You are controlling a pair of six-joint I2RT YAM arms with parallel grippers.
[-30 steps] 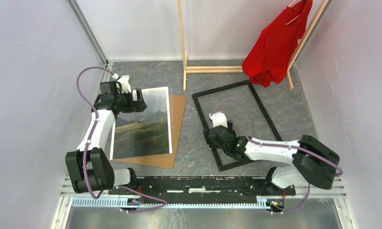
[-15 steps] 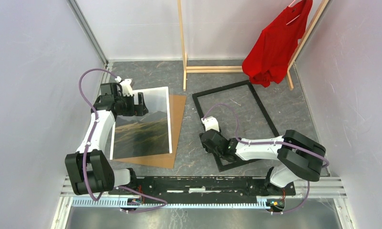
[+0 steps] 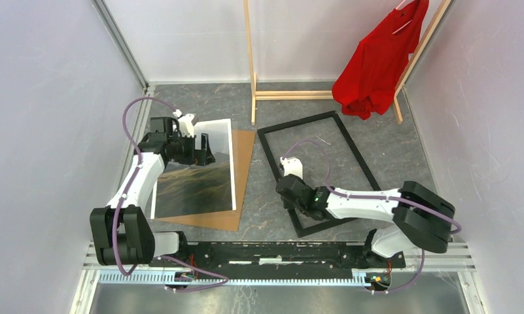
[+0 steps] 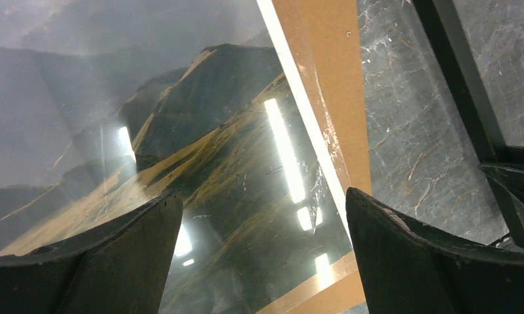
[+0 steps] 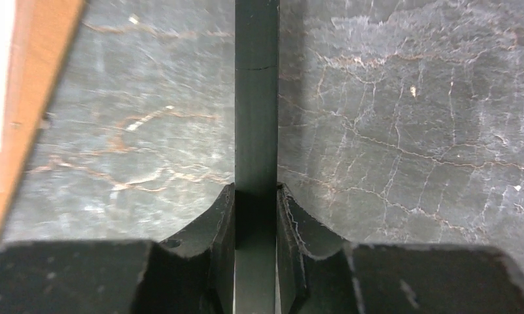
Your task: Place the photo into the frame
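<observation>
Photo (image 3: 197, 173) face up on brown board (image 3: 243, 163), left of frame (image 3: 360, 151), apart. Right fingers (image 5: 225, 216) clamped on frame's left rail. Left fingers (image 4: 148, 229) wide apart, empty, over photo. Insertion seemingly not started.

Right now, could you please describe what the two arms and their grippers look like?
The left arm and right arm share white tubular links and bulky black joints. A lilac cable loops along each. A small green light shows near the right wrist. The left gripper and right gripper have dark, matte, curved fingers.
</observation>
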